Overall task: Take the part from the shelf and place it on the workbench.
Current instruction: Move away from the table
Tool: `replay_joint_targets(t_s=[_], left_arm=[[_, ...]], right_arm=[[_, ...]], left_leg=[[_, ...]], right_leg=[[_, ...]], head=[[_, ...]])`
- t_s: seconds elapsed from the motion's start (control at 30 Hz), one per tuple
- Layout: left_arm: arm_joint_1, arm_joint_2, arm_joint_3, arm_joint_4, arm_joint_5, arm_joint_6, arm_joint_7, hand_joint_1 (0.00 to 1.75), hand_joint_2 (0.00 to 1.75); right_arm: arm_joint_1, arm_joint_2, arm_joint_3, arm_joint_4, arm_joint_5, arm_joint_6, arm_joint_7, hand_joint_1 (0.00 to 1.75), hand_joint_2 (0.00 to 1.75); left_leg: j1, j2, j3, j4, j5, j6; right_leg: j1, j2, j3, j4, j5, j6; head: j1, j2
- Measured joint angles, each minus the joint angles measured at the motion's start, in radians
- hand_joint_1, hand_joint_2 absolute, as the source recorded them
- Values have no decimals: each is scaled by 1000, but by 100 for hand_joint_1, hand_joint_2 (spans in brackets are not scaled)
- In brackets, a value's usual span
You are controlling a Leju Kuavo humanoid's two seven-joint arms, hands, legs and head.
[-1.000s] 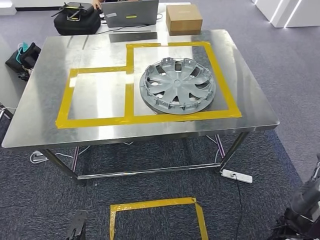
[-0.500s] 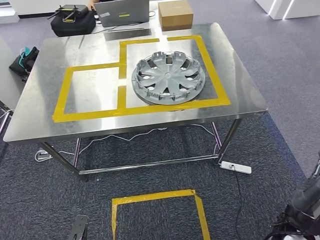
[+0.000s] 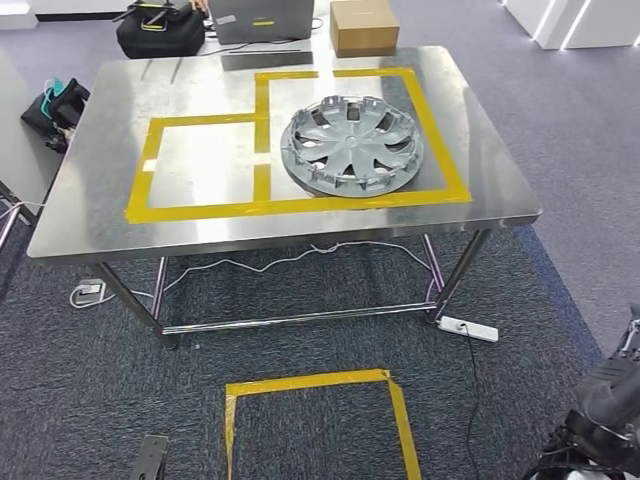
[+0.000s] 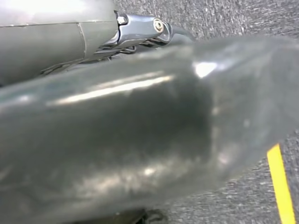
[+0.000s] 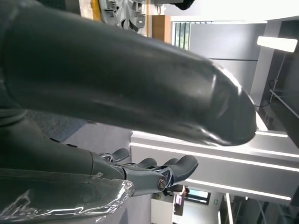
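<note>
The part, a grey plastic wheel cover (image 3: 352,145), lies flat on the steel workbench (image 3: 98,200), inside the right one of two yellow taped rectangles. Both my arms hang low, well short of the bench. My left hand (image 3: 149,462) shows at the bottom edge of the head view, and my right hand (image 3: 604,415) at the bottom right corner. In the right wrist view the right hand (image 5: 148,172) has its fingers stretched out, apart from the thumb, and holds nothing. The left hand (image 4: 141,28) holds nothing either, its thick thumb blurred across the left wrist view.
A yellow taped square (image 3: 317,420) marks the carpet in front of me. A white power strip (image 3: 468,328) and cables lie under the bench. A cardboard box (image 3: 364,25), a laptop (image 3: 260,18) and a black bag (image 3: 160,30) sit beyond the far edge.
The whole picture has shifted, so the camera has moved; the bench now sits a little further right than half a second ago. The wheel cover keeps its place in the taped rectangle.
</note>
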Motion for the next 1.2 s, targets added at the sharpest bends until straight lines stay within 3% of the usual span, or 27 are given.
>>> replay_joint_targets(t_s=[0.07,0.1,0.17,0.23,0.3,0.37,0.43,0.5,0.53,0.57,0.6,0.67,0.73,0.8,0.87,0.93,1.0,1.07,1.1,1.13,1.2], left_arm=[[1,0,0,0,0,4,7,0,0],[2,-1,0,0,0,5,9,0,0],[1,-2,0,0,0,11,11,0,0],[0,-4,0,0,0,30,8,0,0],[-1,-5,2,0,0,68,-4,0,0],[-6,-8,6,0,0,116,-24,0,0],[-12,-11,9,1,0,163,-45,0,0],[-14,-14,10,1,-2,204,-57,0,0],[-14,-16,9,1,-2,220,-57,0,0],[-13,-18,9,1,-3,232,-55,0,0],[-14,-19,9,1,-3,243,-51,0,0],[-16,-19,9,1,-3,251,-40,0,0],[-18,-20,8,1,-3,245,-29,0,0],[-21,-22,8,1,-1,228,-21,0,0],[-22,-26,8,1,0,215,-19,0,0],[-23,-29,8,1,0,210,-19,0,0],[-22,-29,8,1,0,210,-17,0,0],[-18,-29,8,1,0,210,-16,0,0],[-18,-29,8,1,0,210,-16,0,0],[-18,-29,8,1,0,210,-15,0,0],[-19,-31,8,1,0,210,-15,0,0]], right_arm=[[1,3,-2,3,-3,2,-1,0,0],[1,4,-3,4,-3,2,-2,0,0],[0,6,-3,5,-3,2,-3,0,0],[-3,8,-3,5,-3,2,-4,0,0],[-1,12,-4,5,-4,2,-6,0,0],[7,16,-6,5,-5,0,-8,0,0],[12,20,-8,2,-7,-2,-10,0,0],[16,25,-9,-2,-11,-3,-12,0,0],[18,27,-10,-3,-12,-4,-12,0,0],[21,29,-10,-3,-14,-4,-12,0,0],[23,30,-11,-3,-15,-4,-13,0,0],[25,30,-12,-4,-16,-4,-13,0,0],[22,32,-12,-4,-16,-3,-12,0,0],[20,33,-13,-5,-16,-2,-13,0,0],[20,33,-14,-6,-16,-2,-13,0,0],[20,34,-16,-7,-16,-2,-13,0,0],[16,34,-17,-7,-16,-2,-13,0,0],[16,34,-18,-7,-16,-2,-13,0,0],[17,34,-18,-7,-16,-2,-13,0,0],[17,34,-18,-7,-16,-2,-13,0,0],[16,34,-19,-8,-16,-2,-13,0,0]], left_leg=[[-2,13,-9,1,5,3],[-3,20,-11,1,7,3],[-3,35,-12,3,9,1],[-9,50,-12,8,8,-6],[-14,66,-16,12,9,-16],[-14,77,-18,15,7,-27],[-11,45,-36,56,-27,-39],[-7,4,-88,173,-96,-47],[-6,-3,-119,240,-124,-48],[-5,-7,-141,287,-136,-48],[-5,-9,-147,300,-128,-47],[-3,-23,-108,221,-66,-43],[3,-69,-47,91,-12,-37],[6,-97,-22,31,-3,-32],[7,-79,-23,27,-4,-22],[8,-54,-24,24,1,-11],[6,-28,-25,23,2,-3],[4,-1,-27,24,2,-1],[4,12,-28,24,2,-1],[4,26,-27,24,2,-2],[3,49,-23,25,-1,-6]], right_leg=[[0,0,-39,104,-39,4],[0,-1,-31,103,-32,4],[0,-19,43,-11,24,0],[5,-59,120,-145,61,-7],[10,-70,138,-189,65,-19],[9,-48,130,-188,72,-34],[4,-26,123,-190,81,-48],[1,-5,115,-190,88,-57],[1,7,110,-190,90,-59],[1,20,106,-190,93,-60],[1,34,103,-190,96,-58],[1,63,101,-190,101,-53],[3,87,96,-186,105,-45],[4,108,83,-181,111,-35],[1,126,69,-181,117,-23],[2,92,46,-146,94,-13],[4,31,-2,-37,30,-5],[1,7,-53,85,-25,1],[1,4,-58,105,-27,2],[0,0,-43,88,-13,2],[0,-27,35,-42,44,1]], head=[[1,0],[1,0],[1,0],[1,0],[-1,0],[-2,0],[-4,0],[-7,0],[-7,0],[-7,0],[-7,0],[-7,0],[-7,0],[-7,0],[-6,0],[0,0],[7,0],[10,0],[10,0],[10,0],[10,0]])
